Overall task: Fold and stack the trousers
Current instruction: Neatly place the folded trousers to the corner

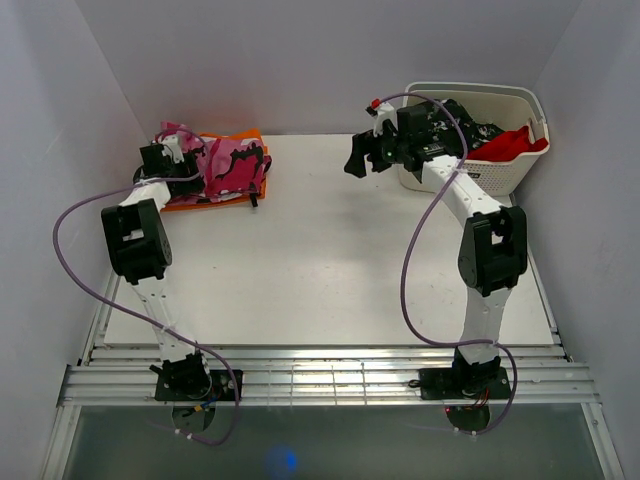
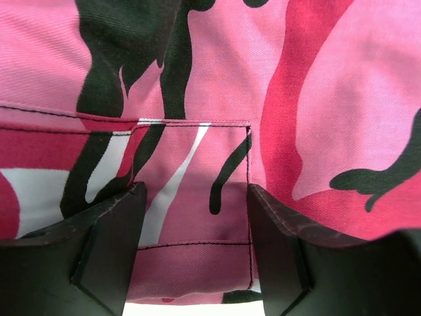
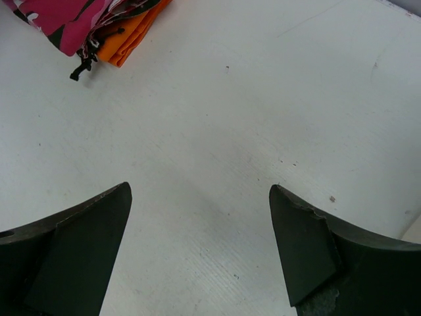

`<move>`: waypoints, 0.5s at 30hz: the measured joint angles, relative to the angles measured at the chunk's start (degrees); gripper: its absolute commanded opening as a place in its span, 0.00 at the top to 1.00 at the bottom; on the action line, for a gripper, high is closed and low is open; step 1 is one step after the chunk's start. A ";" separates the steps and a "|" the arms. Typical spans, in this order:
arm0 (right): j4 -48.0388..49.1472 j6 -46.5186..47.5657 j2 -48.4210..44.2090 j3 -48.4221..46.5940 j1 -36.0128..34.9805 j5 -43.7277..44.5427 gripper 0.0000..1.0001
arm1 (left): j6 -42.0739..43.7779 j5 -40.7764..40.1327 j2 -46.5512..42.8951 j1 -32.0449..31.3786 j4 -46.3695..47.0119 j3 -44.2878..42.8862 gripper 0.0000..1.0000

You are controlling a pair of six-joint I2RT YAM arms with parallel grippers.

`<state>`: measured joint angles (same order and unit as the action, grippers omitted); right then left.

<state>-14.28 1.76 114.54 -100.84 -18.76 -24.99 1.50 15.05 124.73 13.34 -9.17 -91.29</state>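
The trousers (image 1: pixel 232 165) lay folded, well apart from the basket (image 1: pixel 520 165), at the other end of the table (image 1: pixel 330 260) from it. They sat on top of an orange cloth (image 1: pixel 200 203), which peeked out from under them.

The left gripper (image 2: pixel 195 191) was right down at the trousers. Its jaws stood wide apart. The pink cloth looked flat between them, with no fold pinched, so it seemed to hold nothing. The right gripper (image 3: pixel 198 189) hung just beside the basket, over bare table. Its jaws were wide apart too, and it held nothing.

What could go wrong? If the left gripper lifted away at a slant, a finger could catch the pocket seam and drag the top fold open. Then the neat fold would be lost. A sideways push could also slide the trousers off the orange cloth, because cloth slips on cloth. A black cord (image 1: pixel 254 201) stuck out on the basket side of the pile, and it could snag a finger. The basket had more clothes in it, so the right gripper could bump its wall when reaching in.
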 measured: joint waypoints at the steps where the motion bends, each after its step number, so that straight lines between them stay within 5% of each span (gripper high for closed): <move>1: -0.35 -0.07 -0.48 0.52 0.17 -0.04 0.10 | -1.29 -0.13 -0.24 -0.17 -0.46 0.07 0.25; 7: -1.07 -0.09 -4.55 3.52 1.51 -0.09 0.10 | -5.05 -0.42 -0.28 -0.07 -5.62 -3.58 0.22; 15: -0.66 -0.04 -10.93 7.87 3.23 -0.52 0.10 | 0.07 7.39 0.46 1.66 -12.79 -18.45 0.31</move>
<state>-14.94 1.72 103.61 -92.97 -15.53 -25.52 1.56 22.44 125.19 15.00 -21.96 -109.73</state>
